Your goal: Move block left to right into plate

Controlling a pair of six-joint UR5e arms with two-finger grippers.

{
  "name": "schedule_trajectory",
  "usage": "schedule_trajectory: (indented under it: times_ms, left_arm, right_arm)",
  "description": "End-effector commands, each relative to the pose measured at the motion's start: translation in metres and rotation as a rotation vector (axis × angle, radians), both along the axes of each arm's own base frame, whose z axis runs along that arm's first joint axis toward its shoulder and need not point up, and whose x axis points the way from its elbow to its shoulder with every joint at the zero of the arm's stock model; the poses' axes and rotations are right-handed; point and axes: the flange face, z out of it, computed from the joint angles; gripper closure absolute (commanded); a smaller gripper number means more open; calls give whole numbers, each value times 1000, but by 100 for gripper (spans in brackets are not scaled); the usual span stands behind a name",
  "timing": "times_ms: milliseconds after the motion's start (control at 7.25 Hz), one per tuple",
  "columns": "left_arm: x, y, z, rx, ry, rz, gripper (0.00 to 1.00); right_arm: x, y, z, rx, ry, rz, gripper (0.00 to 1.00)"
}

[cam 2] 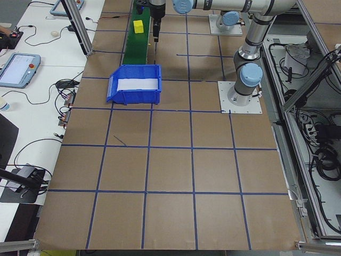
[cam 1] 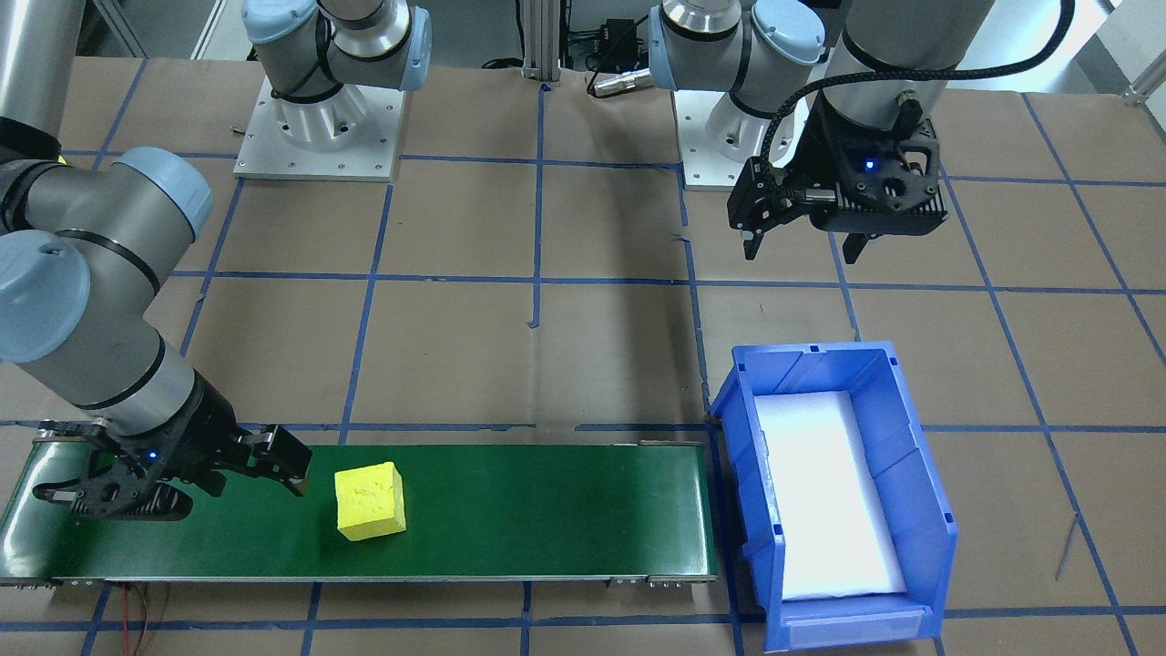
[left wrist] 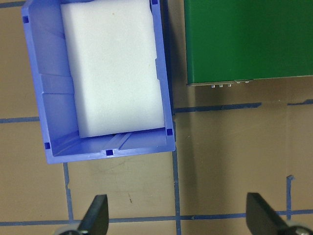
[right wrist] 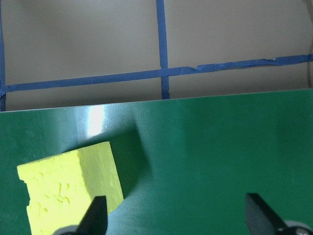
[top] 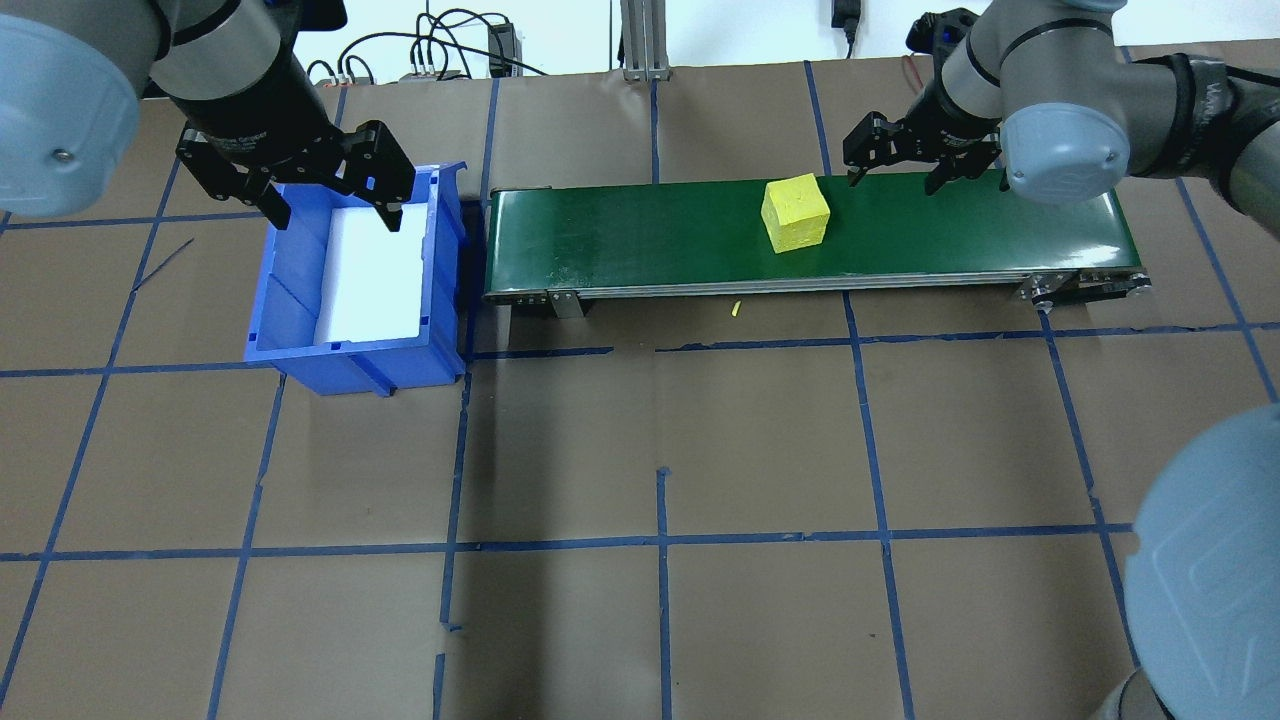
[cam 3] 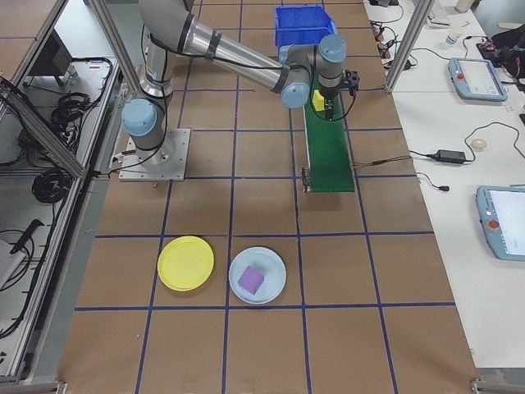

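The block (cam 1: 371, 500) is a yellow cube lying on the green conveyor belt (cam 1: 547, 510), also seen at block (top: 796, 212) and block (right wrist: 73, 191). My right gripper (top: 898, 172) hangs open just beside it, toward the belt's end, with nothing between its fingers. In the right wrist view the block lies by the left fingertip (right wrist: 98, 215). My left gripper (top: 333, 210) is open and empty above the blue bin (top: 290, 300). The yellow plate (cam 3: 185, 263) lies on the table far from the belt, shown only in the exterior right view.
The blue bin (cam 1: 920, 474) holds a white foam slab and stands at the belt's other end. A light-blue plate (cam 3: 275, 287) with a purple block (cam 3: 251, 280) on it lies next to the yellow plate. Blue tape lines grid the brown table.
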Motion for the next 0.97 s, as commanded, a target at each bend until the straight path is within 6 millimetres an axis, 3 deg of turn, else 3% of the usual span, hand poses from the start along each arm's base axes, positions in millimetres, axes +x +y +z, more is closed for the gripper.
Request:
schedule_trajectory:
  times_ms: [0,828]
  left_arm:
    - [1,2,5,-5,0,2,0]
    - [1,2,6,-7,2,5,0]
  right_arm:
    - [0,0,-1,6,-4,-21,1]
    - [0,1,-4,8,-3,-9,1]
